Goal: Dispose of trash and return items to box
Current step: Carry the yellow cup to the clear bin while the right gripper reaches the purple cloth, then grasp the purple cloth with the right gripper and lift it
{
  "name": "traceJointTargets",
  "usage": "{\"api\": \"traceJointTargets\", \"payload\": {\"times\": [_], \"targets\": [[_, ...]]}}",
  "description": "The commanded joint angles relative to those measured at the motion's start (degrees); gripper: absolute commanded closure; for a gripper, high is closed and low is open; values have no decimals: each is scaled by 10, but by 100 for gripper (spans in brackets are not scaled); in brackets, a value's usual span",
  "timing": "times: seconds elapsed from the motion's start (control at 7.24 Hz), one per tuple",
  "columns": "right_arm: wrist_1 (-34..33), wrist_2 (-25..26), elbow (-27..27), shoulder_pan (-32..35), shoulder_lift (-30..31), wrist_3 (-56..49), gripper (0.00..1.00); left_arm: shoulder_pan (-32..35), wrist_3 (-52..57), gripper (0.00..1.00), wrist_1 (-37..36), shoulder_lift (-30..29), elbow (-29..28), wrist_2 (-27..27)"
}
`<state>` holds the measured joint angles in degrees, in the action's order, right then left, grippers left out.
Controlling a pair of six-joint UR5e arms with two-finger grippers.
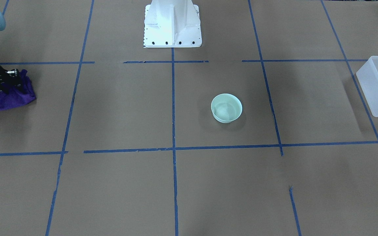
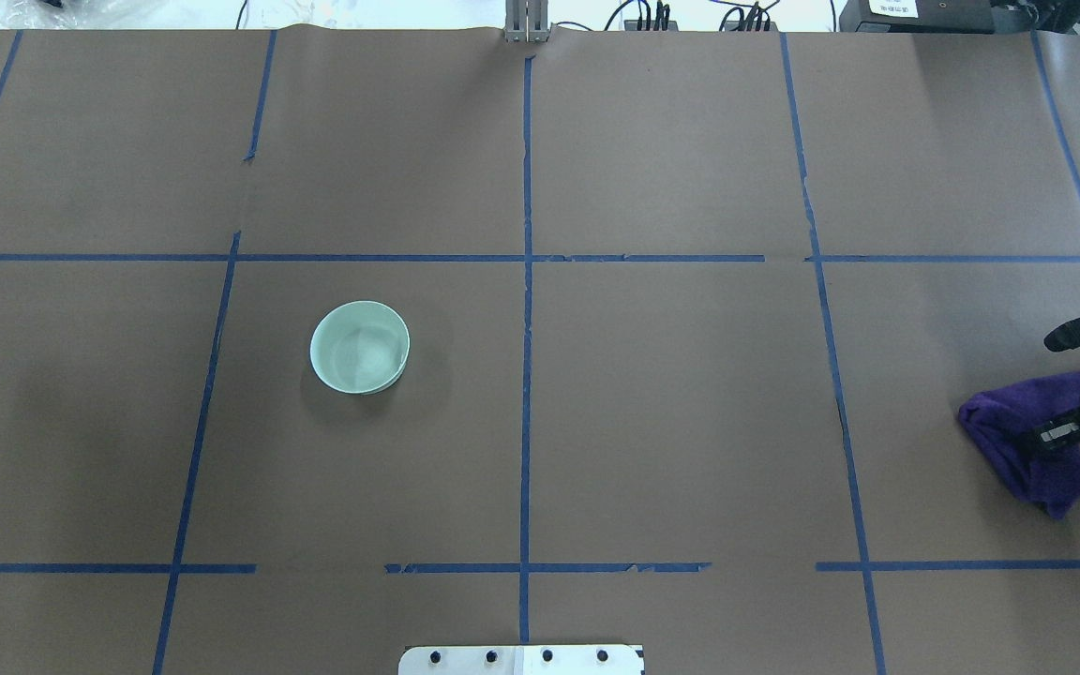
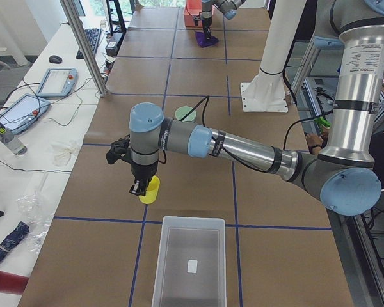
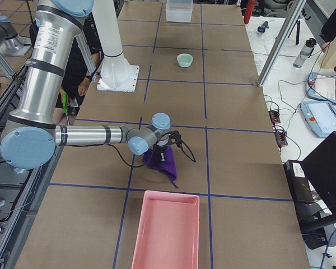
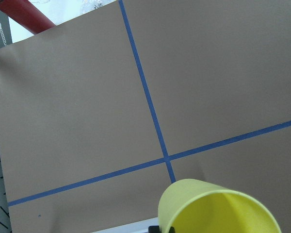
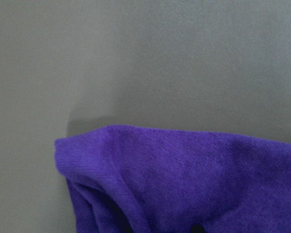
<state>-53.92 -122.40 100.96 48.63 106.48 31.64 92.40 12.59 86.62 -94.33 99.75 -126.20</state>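
Box [image 3: 192, 220]: white patch [image 3: 192, 266] inside; yellow cup [image 3: 152, 190] nr it.

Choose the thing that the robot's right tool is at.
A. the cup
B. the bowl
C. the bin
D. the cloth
D: the right tool is down on the cloth, while the bowl stands alone far across the table.
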Motion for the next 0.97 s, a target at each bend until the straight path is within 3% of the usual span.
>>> {"api": "traceJointTargets", "payload": {"times": [0.0,0.28,0.55,0.83], "targets": [[5,-1,19,2,2,-6,100,5,15,100,9,6,-31,0],[4,-8,41,18,4,-5,100,5,15,100,35,10,-58,-1],[-2,-27,79,62,13,-2,100,5,9,100,61,13,-119,-2],[-24,-143,96,190,4,-1,100,8,2,100,60,82,-92,-7]]}}
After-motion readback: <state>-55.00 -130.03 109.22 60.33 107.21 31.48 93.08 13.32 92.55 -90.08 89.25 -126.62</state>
